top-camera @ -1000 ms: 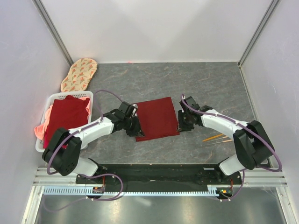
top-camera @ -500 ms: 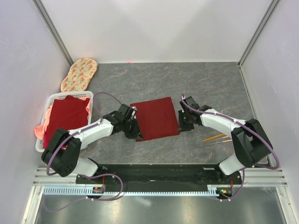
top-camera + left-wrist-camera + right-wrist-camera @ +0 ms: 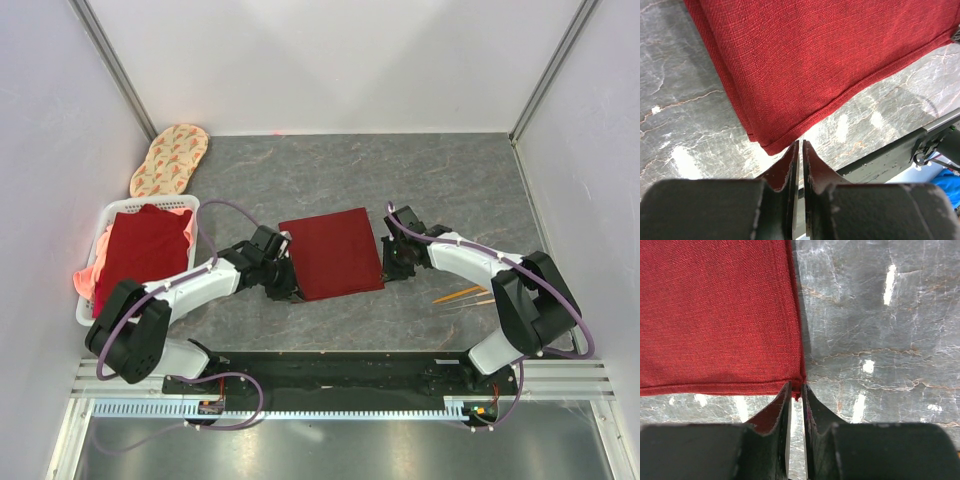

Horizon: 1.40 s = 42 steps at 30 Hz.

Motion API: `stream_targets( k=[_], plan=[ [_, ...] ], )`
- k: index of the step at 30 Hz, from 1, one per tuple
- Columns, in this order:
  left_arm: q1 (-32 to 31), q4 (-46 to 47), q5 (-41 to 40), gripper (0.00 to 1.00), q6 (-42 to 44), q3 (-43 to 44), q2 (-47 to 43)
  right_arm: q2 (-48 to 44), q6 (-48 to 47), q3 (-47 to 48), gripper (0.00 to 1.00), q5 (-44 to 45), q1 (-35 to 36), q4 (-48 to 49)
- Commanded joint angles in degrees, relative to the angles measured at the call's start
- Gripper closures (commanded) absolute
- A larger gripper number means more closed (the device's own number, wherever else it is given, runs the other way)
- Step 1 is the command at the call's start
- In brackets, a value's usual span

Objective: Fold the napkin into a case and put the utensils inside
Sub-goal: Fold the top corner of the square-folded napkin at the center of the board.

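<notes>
1. the napkin [image 3: 332,253] lies mid-table between both arms as a flat, layered dark red rectangle, close to square and a bit skewed.
2. right gripper [image 3: 796,387] has the near-right corner nipped between its pressed-together fingers.
3. left gripper [image 3: 800,145] is closed on nothing. the near-left corner sits just ahead of its tips, slightly to one side.
4. utensils [image 3: 462,295] lie well off to the right, nearer the right arm.

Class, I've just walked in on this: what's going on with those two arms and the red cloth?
Two robot arms are working on a folded dark red napkin lying flat on the table. The right end effector pinches its near right corner; the left end effector is closed just off the near left corner, gripping no cloth. The utensils lie untouched on the right, not yet tucked in.
</notes>
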Motion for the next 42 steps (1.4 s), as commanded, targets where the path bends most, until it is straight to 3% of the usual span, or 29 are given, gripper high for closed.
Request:
stream_targets(
  k=[1, 12, 16, 20, 28, 42],
  plan=[
    [-0.1, 0.5, 0.7, 0.88, 1.2, -0.6, -1.8, 0.1, -0.7, 2.8, 0.82, 0.6, 0.0, 0.2],
    [-0.1, 0.6, 0.6, 0.88, 1.0, -1.1, -2.3, 0.1, -1.7, 4.3, 0.84, 1.7, 0.0, -1.4],
    [-0.2, 0.5, 0.6, 0.88, 1.0, -1.1, -3.0, 0.3, -1.6, 4.0, 0.9, 1.7, 0.0, -1.1],
    [-0.1, 0.6, 0.9, 0.88, 0.9, -1.0, -3.4, 1.2, -2.1, 4.3, 0.8, 1.4, 0.0, -0.7],
    [-0.2, 0.6, 1.0, 0.88, 0.6, -1.7, -3.4, 3.2, -2.5, 5.6, 0.75, 0.4, 0.0, -0.1],
    [0.0, 0.5, -2.0, 0.87, -1.0, -2.3, -6.5, -0.3, -1.5, 4.6, 0.97, -0.3, 0.0, -1.1]
  ],
)
